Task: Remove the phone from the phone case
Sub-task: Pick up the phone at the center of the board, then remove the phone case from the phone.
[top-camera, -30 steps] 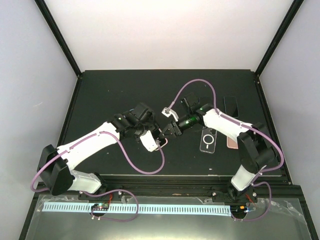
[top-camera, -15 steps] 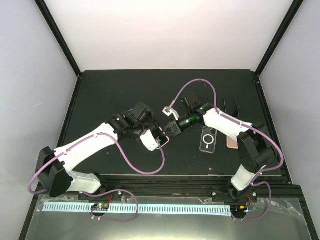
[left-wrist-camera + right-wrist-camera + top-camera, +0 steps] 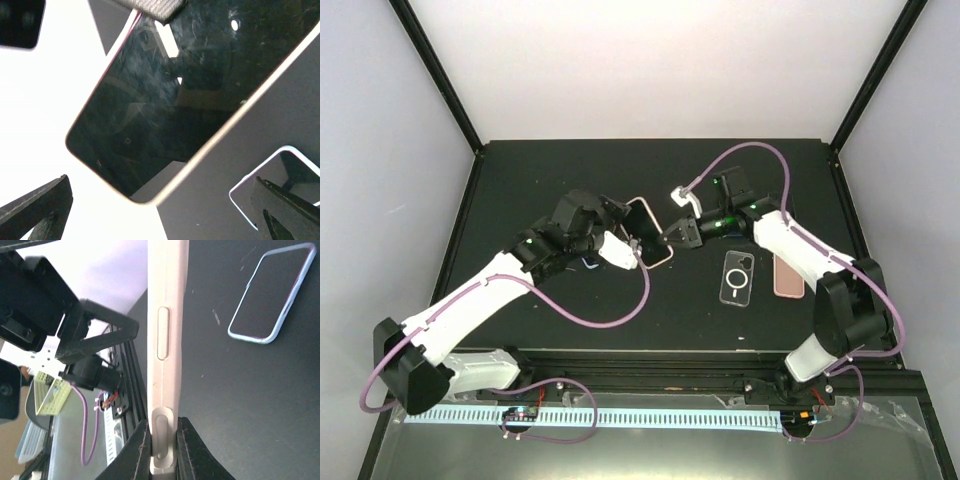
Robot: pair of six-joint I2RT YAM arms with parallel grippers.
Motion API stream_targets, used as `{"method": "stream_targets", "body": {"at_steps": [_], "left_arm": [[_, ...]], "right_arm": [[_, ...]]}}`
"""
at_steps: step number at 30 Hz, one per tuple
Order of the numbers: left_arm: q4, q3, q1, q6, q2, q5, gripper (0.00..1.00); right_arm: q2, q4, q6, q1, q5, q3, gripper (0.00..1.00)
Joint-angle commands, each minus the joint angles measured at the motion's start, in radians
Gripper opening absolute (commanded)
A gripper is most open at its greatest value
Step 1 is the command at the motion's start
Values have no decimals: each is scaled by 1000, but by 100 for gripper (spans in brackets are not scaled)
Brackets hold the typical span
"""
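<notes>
The phone (image 3: pixel 646 228), in its pale pink phone case (image 3: pixel 167 340), hangs above the dark table near the middle. My right gripper (image 3: pixel 668 238) is shut on the case's edge; in the right wrist view (image 3: pixel 163 440) both fingers pinch the edge at a side-button cover. The left wrist view shows the phone's dark screen (image 3: pixel 165 110) facing the camera, with a thin pale rim. My left gripper (image 3: pixel 630 245) is open just left of the phone. Its fingers (image 3: pixel 40 207) stand wide apart below the phone's corner and touch nothing.
A clear case with a ring (image 3: pixel 737 277) and a pink phone-shaped item (image 3: pixel 787 277) lie right of centre under the right arm. A light-rimmed case (image 3: pixel 272 295) lies flat on the table, its rim (image 3: pixel 260 168) also showing by the right finger in the left wrist view. Black frame posts border the table.
The left gripper has opened and let go of the cased phone. The right gripper has shut on its edge. Both arms and the phone have moved toward the far side.
</notes>
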Motion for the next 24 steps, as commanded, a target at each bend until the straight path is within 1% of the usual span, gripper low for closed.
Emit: {"method": "stream_targets", "body": {"at_steps": [1, 4, 8, 13, 14, 15, 18, 20, 22, 24], "left_arm": [[56, 53, 33, -239, -57, 59, 99], [15, 98, 58, -380, -73, 105, 99], [-36, 172, 95, -610, -81, 194, 99], [-89, 276, 143, -900, -74, 369, 99], [-85, 291, 155, -977, -77, 408, 99], [-76, 299, 167, -1018, -81, 454, 99], [-14, 311, 224, -1246, -84, 609, 99], [28, 310, 276, -1391, -73, 756, 99], [136, 281, 332, -1534, -66, 901, 99], [278, 232, 373, -1700, -67, 999, 99]], "right_arm": [[-86, 151, 86, -60, -101, 29, 1], [-126, 248, 168, -105, -119, 31, 1], [-169, 380, 280, -138, -135, 36, 1], [-220, 487, 371, -146, -146, 62, 1], [-232, 509, 385, -146, -146, 61, 1], [-244, 528, 398, -145, -146, 61, 1], [-275, 582, 441, -146, -136, 49, 1], [-295, 654, 492, -146, -134, 20, 1], [-302, 720, 550, -145, -136, -2, 1], [-310, 783, 603, -146, -140, -21, 1]]}}
